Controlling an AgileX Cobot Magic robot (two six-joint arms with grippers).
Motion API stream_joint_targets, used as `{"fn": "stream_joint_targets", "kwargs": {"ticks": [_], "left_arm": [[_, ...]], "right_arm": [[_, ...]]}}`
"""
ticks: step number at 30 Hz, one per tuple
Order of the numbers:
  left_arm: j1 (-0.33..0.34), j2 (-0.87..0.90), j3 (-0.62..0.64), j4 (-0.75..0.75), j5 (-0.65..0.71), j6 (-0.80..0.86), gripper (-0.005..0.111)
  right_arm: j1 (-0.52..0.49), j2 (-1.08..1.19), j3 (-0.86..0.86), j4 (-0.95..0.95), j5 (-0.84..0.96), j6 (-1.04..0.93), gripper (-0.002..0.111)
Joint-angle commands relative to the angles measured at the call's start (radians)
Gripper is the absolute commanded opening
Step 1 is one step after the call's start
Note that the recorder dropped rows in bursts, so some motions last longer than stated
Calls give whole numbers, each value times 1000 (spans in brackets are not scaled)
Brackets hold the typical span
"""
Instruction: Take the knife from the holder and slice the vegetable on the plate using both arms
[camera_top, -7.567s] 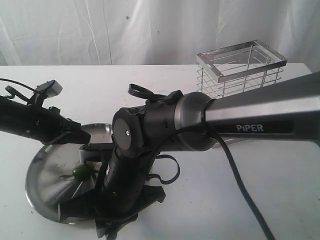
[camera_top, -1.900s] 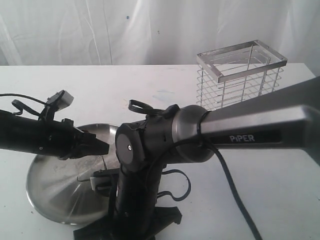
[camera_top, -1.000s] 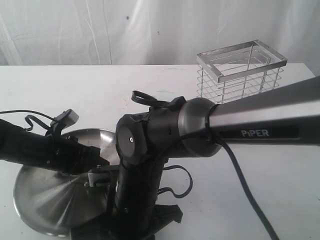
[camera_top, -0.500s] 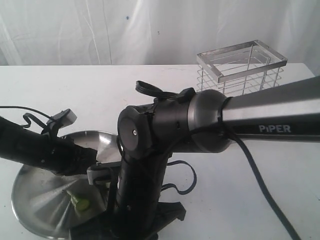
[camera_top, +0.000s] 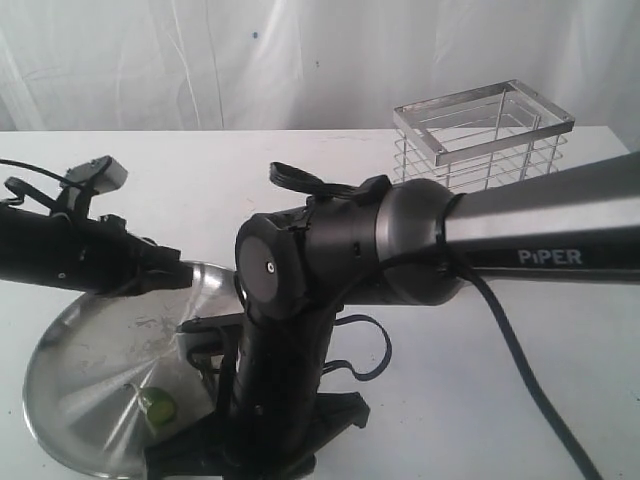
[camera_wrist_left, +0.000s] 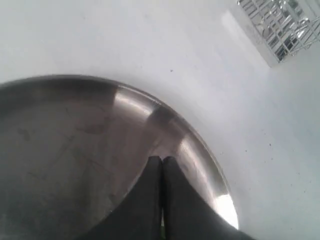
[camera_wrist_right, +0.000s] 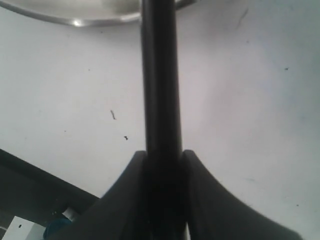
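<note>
forward of the holder (camera_top: 483, 138), the right arm (camera_top: 520, 232) hides the plate's (camera_top: 88, 350) edge.

The white table (camera_top: 180, 180) carries the plate (camera_top: 90, 350) and the holder (camera_top: 500, 139).

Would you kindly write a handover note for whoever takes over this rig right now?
Left gripper: shut, empty, above the plate's far rim.
Right gripper: shut on the knife, low beside the plate.
Holder: back right, knife out.
Done: a short pepper piece with a pale cut face lies on the plate.
Left: check for uncut pepper; the right arm hides part of the plate.
</note>
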Motion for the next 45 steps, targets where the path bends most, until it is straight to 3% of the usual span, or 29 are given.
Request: {"fn": "stream_joint_targets", "kwargs": {"ticks": [1, 7, 13, 17, 21, 25, 30, 33, 42, 45], "left_arm": [[40, -93, 8, 29, 35, -3, 0], [125, -230, 8, 75, 138, 0, 0], [133, -269, 8, 451, 271, 86, 0], [133, -263, 8, 544, 388, 150, 0], [133, -262, 8, 567, 508, 448, 1], [133, -242, 8, 568, 662, 802, 16], [133, -186, 10, 636, 645, 807, 46], [98, -133, 10, 644, 579, 811, 56], [-17, -24, 10, 776, 153, 914, 59], [-30, -2, 8, 768, 100, 914, 59]], "right_arm": [[-11, -38, -1, -29, -30, -1, 0], [-46, -117, -1, -66, -84, 5, 0], [-159, -195, -1, -67, -81, -93, 0], [-258, -205, -1, 19, -4, -290, 0], [-336, -205, 1, 78, 60, -438, 0], [-409, -205, 1, 122, 53, -539, 0], [-487, -205, 1, 214, 94, -692, 0], [-508, -205, 3, 216, 92, -692, 0], [-527, -205, 3, 269, 166, -690, 0], [-527, -205, 3, 282, 166, -690, 0]]}}
